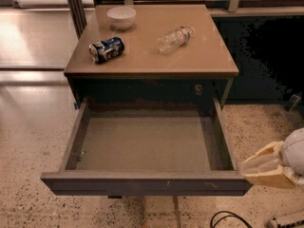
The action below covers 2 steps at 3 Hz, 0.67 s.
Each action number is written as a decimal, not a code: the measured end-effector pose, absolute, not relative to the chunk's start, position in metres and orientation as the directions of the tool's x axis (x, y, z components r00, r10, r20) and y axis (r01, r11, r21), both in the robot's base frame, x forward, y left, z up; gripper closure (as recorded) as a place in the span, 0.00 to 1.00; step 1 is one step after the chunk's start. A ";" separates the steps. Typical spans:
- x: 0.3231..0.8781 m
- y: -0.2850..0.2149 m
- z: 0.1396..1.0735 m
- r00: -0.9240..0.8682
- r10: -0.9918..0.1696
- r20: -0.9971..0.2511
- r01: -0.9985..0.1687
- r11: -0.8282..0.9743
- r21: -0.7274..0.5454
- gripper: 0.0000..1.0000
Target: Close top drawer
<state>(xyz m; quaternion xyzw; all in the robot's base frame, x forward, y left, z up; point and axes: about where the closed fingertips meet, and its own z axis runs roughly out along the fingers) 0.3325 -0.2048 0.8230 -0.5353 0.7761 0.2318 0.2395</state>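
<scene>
The top drawer is pulled far out of the cabinet. Its grey floor and inner walls are bare and nothing lies in it. Its dark front faces me, with small pale scratches right of centre. My gripper comes in from the lower right, its cream fingers pointing left. Their tips lie at the right end of the drawer front, touching it or very close.
The cabinet's tan top carries a white bowl, a crushed blue can on its side and a clear plastic bottle on its side. A black cable lies on the speckled floor below the drawer.
</scene>
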 end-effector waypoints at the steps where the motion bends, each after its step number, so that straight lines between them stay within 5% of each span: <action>1: 0.307 -0.184 0.757 -0.350 -0.688 -0.636 -0.934 0.307 0.182 1.00; 2: 0.307 -0.184 0.757 -0.350 -0.688 -0.636 -0.934 0.307 0.182 1.00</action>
